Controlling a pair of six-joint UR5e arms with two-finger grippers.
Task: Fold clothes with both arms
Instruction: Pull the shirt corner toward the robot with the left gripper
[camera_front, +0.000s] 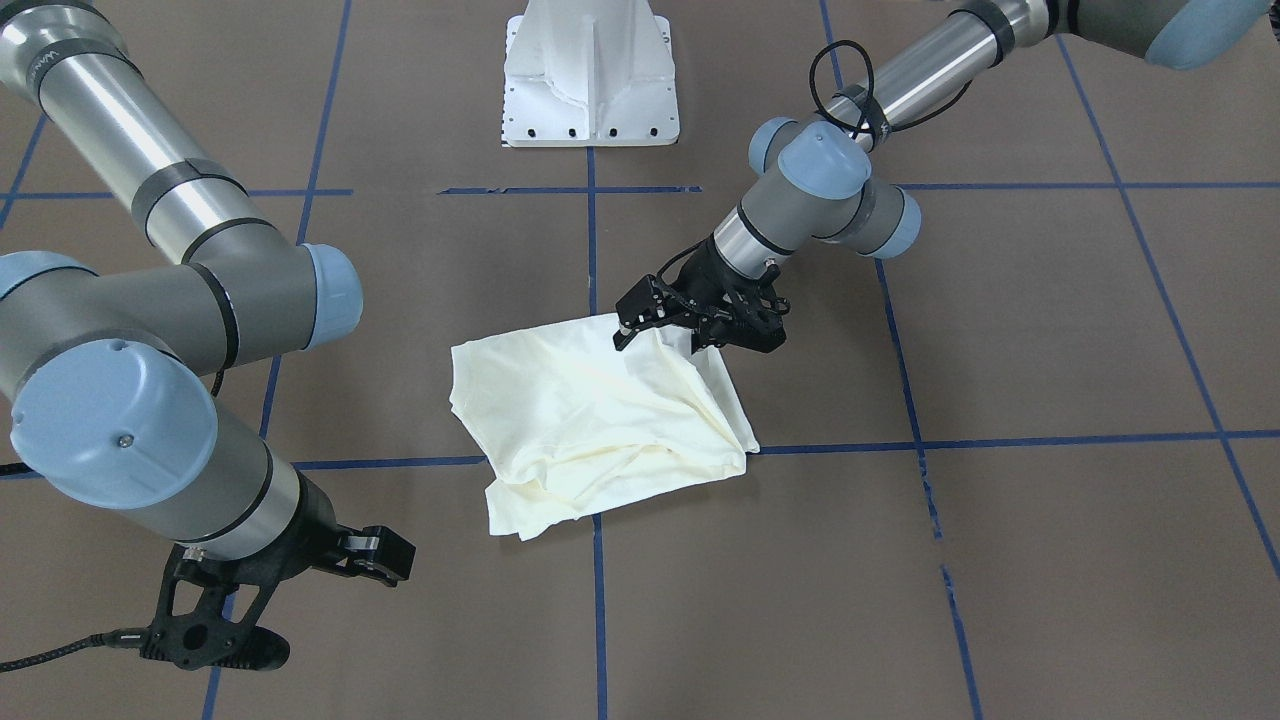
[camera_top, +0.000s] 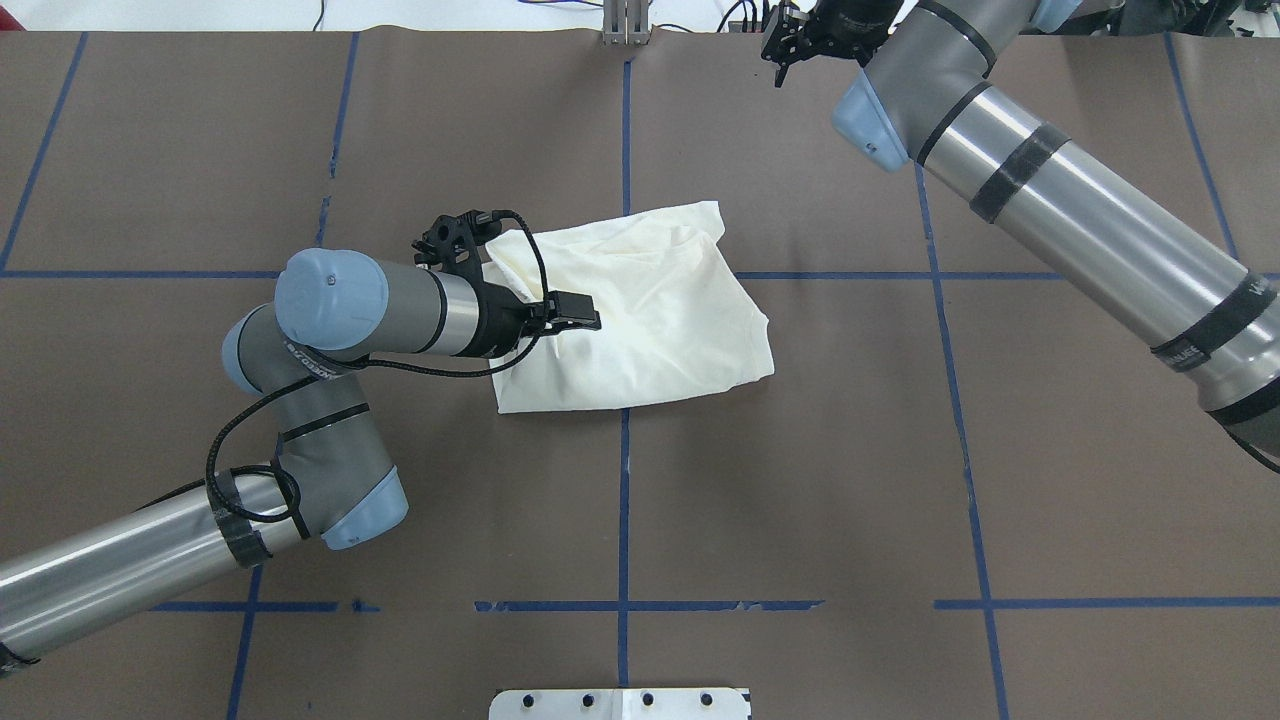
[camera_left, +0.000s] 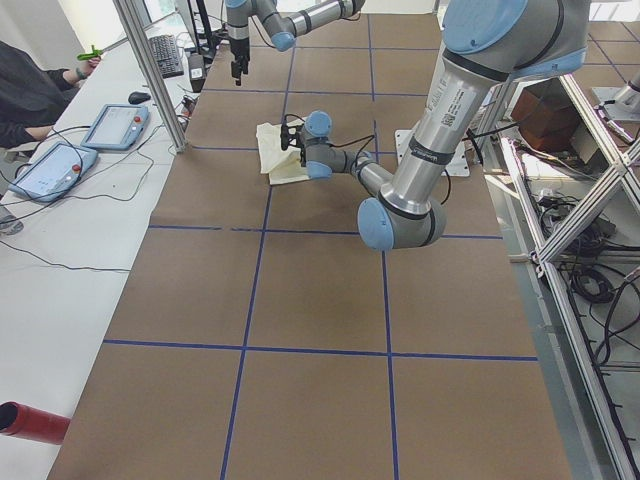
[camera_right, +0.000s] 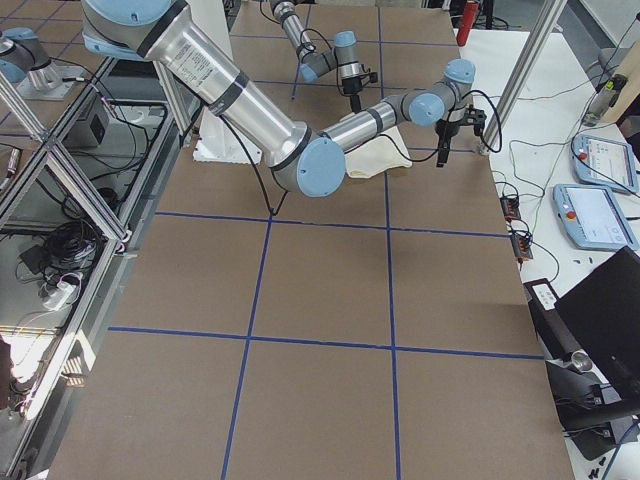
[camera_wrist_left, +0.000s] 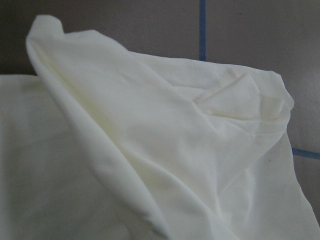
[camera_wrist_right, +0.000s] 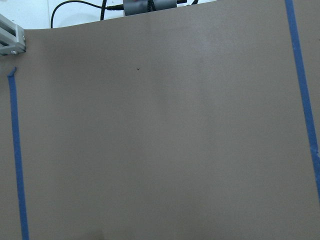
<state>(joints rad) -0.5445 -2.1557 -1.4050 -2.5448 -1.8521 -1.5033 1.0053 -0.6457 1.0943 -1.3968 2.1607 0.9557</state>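
The cream shirt (camera_front: 580, 420) lies crumpled in a rough square at mid-table, plain side up; no print shows. It also shows in the overhead view (camera_top: 660, 320) and fills the left wrist view (camera_wrist_left: 150, 150) as a raised fold. My left gripper (camera_front: 655, 338) sits just above the shirt's edge nearest the robot, on my left side. The cloth tents up into it, but it is open. It also shows in the overhead view (camera_top: 590, 320). My right gripper (camera_front: 385, 558) points down over bare table at the far edge, well clear of the shirt. It is open and empty (camera_top: 780, 65).
The white pedestal base (camera_front: 590, 80) stands at the robot's side of the table. Blue tape lines cross the brown table (camera_wrist_right: 160, 140). An aluminium post (camera_right: 520, 70) and the operators' desk with tablets (camera_left: 110, 125) lie beyond the far edge.
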